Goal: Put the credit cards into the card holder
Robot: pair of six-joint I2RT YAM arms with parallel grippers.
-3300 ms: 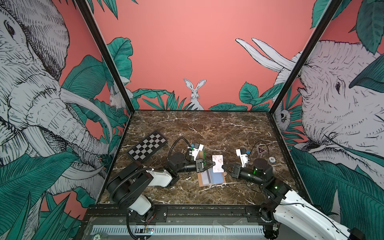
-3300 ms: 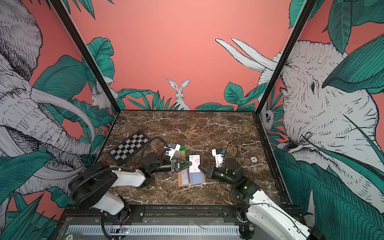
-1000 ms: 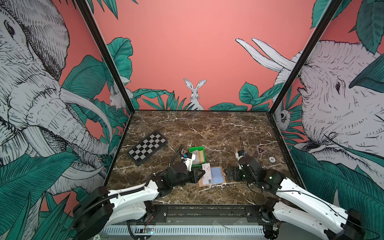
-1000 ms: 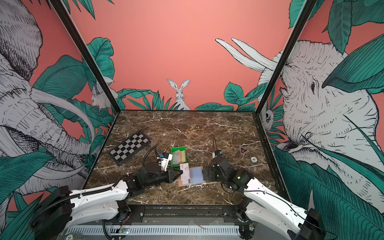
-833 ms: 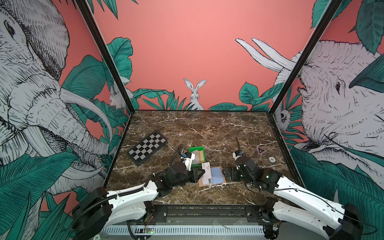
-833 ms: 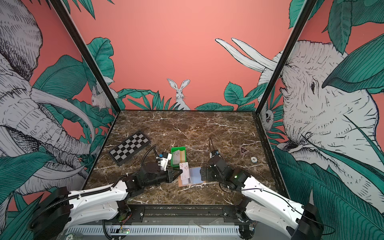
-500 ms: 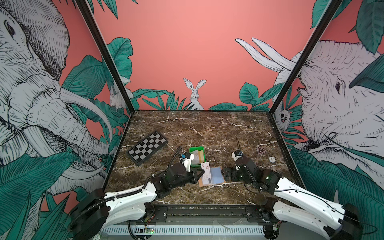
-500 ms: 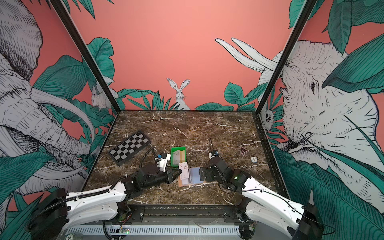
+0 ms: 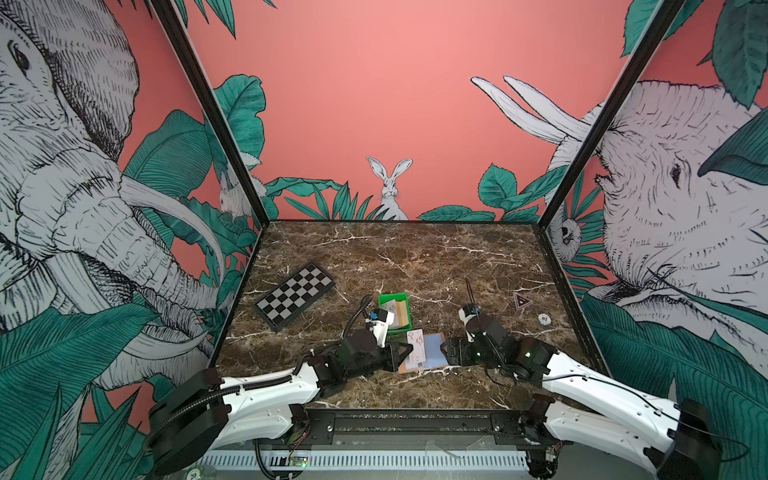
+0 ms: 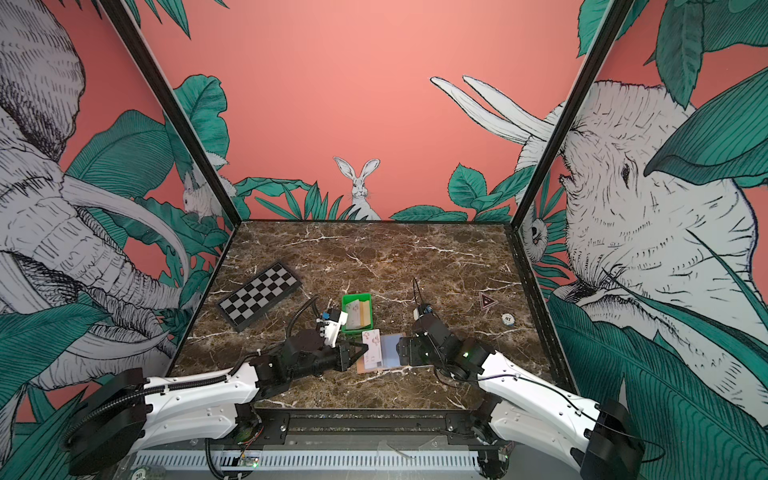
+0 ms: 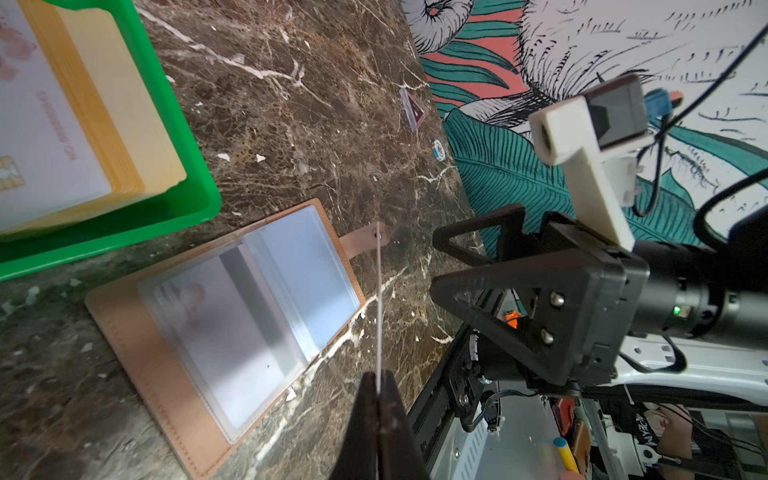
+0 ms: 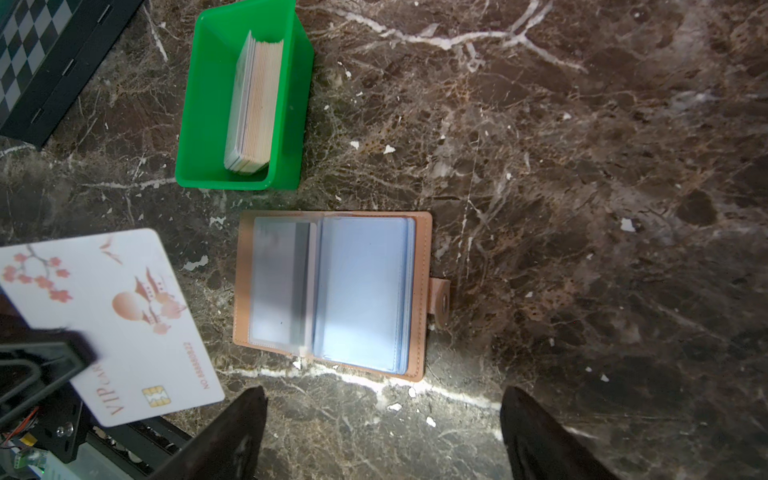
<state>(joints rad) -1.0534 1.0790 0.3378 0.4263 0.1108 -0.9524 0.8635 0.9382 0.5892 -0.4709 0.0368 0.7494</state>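
The card holder (image 12: 332, 291) was laid open and flat on the marble table (image 9: 415, 257), near its front edge and between the two grippers, with its pale blue sleeves (image 12: 361, 291) facing up and its snap tab (image 12: 439, 298) stretched out to the right. A white card (image 12: 120, 320), printed with blossoms and a chip, was held upright on edge in the left gripper (image 11: 379, 384), whose jaws were clenched on the card's lower edge; the card was raised over the left part of the holder in both top views (image 9: 417, 348) (image 10: 372, 345), overlapping its left sleeve. The remaining cards (image 12: 253, 108) were stacked on edge in a green tray (image 12: 195, 124) set just beyond the holder. The right gripper (image 12: 382, 419) was poised just right of the holder with its jaws spread wide and nothing between them. A checkered board (image 9: 296, 296) was placed far to the left, and a small triangular marker (image 9: 523, 300) and a round token (image 9: 543, 318) were seen well apart on the right.
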